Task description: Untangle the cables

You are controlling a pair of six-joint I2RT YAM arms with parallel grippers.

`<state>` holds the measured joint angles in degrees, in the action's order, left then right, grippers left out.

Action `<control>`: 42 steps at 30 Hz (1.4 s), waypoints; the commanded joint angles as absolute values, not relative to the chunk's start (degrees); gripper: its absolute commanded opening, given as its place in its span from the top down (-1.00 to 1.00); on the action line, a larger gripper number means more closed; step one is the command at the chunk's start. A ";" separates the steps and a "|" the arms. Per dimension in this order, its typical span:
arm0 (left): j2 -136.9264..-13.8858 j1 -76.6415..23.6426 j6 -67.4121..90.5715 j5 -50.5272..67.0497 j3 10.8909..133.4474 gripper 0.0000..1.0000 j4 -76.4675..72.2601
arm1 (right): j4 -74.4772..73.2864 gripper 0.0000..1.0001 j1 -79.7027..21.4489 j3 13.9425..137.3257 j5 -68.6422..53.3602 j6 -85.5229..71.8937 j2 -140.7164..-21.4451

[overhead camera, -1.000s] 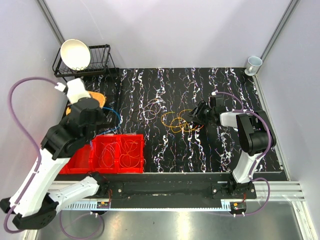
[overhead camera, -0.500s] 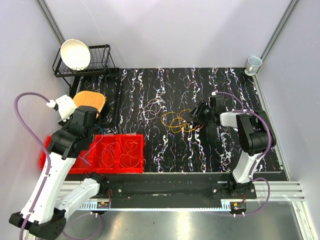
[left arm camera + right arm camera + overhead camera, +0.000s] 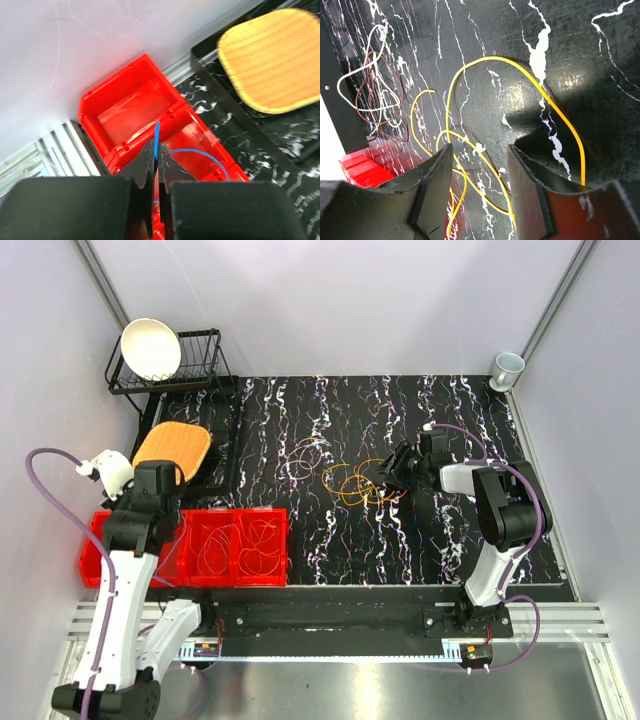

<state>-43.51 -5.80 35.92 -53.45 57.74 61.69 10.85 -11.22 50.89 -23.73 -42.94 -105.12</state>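
In the top view the red bin [image 3: 237, 511] stands at the near left of the desk, a hard plastic tray with several compartments, and thin loops lie in two of them. The left arm [image 3: 140, 525] hangs over the bin's left end. To the right of the bin, on the black mat [image 3: 450, 540], lie the yellow cables [image 3: 352, 485] in round overlapping loops. The right pincer [image 3: 385, 478] is at their right side, so I judge this arm the nearer one for them.

In the left wrist view the left pincer [image 3: 156, 150] is clenched on the blue cable [image 3: 157, 131], a thin smooth wire. It stands upright from the fingers and curves down into the bin directly below.

In the right wrist view the right pincer is released and holds nothing. Glossy yellow strands run between its fingers, toward the bin. Farther on the bin's side, a white and brown cable [image 3: 375, 95] lies in loose loops
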 commanded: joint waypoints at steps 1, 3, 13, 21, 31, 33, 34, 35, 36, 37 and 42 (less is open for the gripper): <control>-45.61 -0.45 31.83 -49.41 56.16 0.99 54.59 | 11.07 -0.06 -11.87 52.21 -25.05 -42.54 -104.50; -46.23 2.09 30.59 -48.43 55.37 0.99 52.92 | 11.07 -0.06 -11.87 52.12 -24.87 -42.54 -105.02; -49.21 7.47 27.51 -40.78 53.35 1.00 49.40 | 11.25 -0.06 -11.86 53.09 -26.36 -43.07 -106.43; -52.12 7.56 25.85 -37.00 53.26 1.00 46.68 | 11.69 -0.06 -11.86 53.09 -27.25 -43.68 -106.87; -50.89 8.87 23.20 -35.68 50.45 0.88 40.78 | 12.48 -0.06 -11.78 53.35 -28.74 -44.38 -108.54; -50.45 8.96 23.38 -36.03 50.19 0.85 40.96 | 12.66 -0.06 -11.78 53.52 -29.09 -44.65 -108.81; -50.36 8.96 23.55 -36.47 50.10 0.82 41.13 | 12.66 -0.06 -11.78 53.53 -29.09 -44.65 -108.90; -50.10 9.05 23.82 -37.00 50.10 0.78 41.92 | 12.92 -0.05 -11.86 53.53 -29.18 -44.82 -109.16; -50.01 8.97 24.69 -38.22 50.18 0.74 42.53 | 13.09 -0.06 -11.78 53.53 -29.53 -44.82 -109.42; -49.92 8.96 24.96 -38.58 50.27 0.72 42.89 | 13.18 -0.05 -11.86 53.61 -29.62 -45.09 -109.51; -50.10 9.05 26.45 -40.52 50.80 0.37 44.91 | 13.80 -0.05 -11.87 53.96 -30.85 -45.70 -111.00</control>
<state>-50.54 8.64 24.97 -38.02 50.11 44.49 13.45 -11.25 52.73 -30.11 -45.30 -108.97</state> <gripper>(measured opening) 0.203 0.527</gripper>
